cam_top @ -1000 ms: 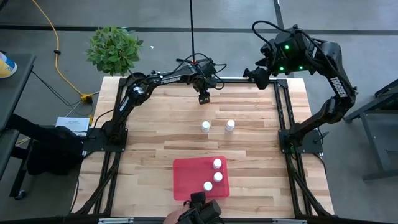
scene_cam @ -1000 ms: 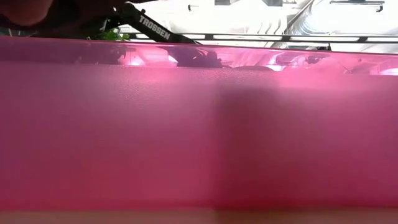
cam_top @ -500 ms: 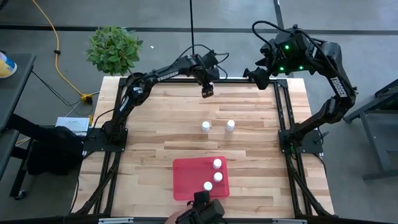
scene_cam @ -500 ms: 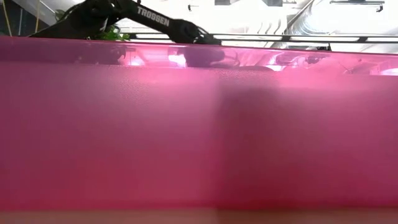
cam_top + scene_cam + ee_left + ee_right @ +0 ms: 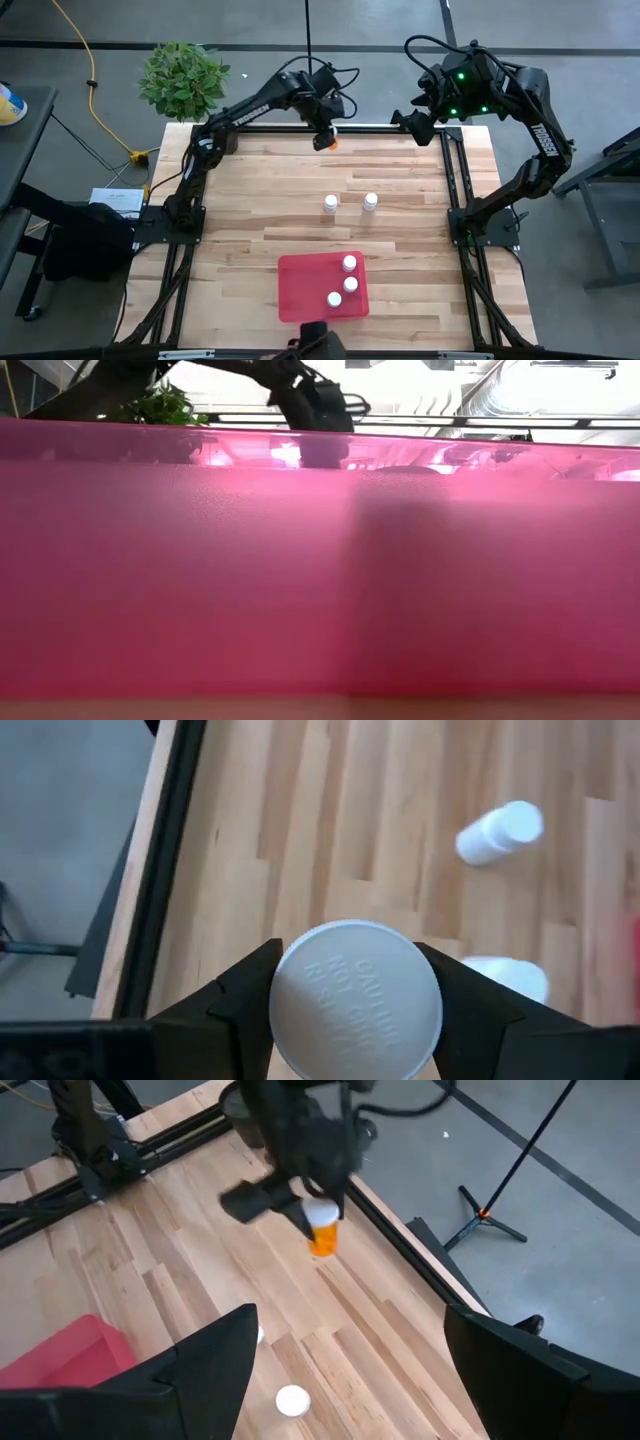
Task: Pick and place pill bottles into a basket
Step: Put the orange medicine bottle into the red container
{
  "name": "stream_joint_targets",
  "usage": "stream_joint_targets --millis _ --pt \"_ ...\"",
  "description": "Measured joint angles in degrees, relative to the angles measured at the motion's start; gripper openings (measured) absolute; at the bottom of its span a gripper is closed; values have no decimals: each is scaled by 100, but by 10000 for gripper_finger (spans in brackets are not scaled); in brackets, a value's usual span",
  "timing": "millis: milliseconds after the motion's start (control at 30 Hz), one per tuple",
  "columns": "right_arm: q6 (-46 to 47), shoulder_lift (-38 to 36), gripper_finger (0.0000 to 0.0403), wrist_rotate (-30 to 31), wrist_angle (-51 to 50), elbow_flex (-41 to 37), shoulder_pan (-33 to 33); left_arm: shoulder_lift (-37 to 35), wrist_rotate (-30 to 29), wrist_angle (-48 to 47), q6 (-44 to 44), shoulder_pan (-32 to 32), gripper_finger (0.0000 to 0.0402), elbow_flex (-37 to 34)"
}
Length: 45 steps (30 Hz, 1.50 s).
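Left gripper (image 5: 345,1010) clamping orange bottle (image 5: 329,140) by its cap over far edge, risking slipping off en route to basket (image 5: 300,290); right gripper (image 5: 345,1370) idling, spread.

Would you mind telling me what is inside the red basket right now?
Three white pill bottles stand upright inside the red basket, grouped toward its right side. In the low view the basket wall fills the picture, so its contents are hidden there.

The left gripper (image 5: 325,138) is hanging high over the table's far edge, fingers clamping something. The right gripper (image 5: 412,124) is waiting open at the far right corner.
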Motion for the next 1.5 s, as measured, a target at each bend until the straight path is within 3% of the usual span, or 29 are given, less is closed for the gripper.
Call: stream_joint_targets --millis 267,600,1033,1500 --pt "-71 0 312 -25 4 0 1 -569 556 -430 9 -84 238 0" --pt "-153 0 312 -141 7 0 2 -1154 672 -953 -69 -388 246 2" --pt "-258 0 312 -197 4 0 1 -1702 726 -1821 -190 -1443 242 0" --pt "-408 0 312 -311 -23 0 2 -2104 814 -1942 -1301 -2717 238 0"
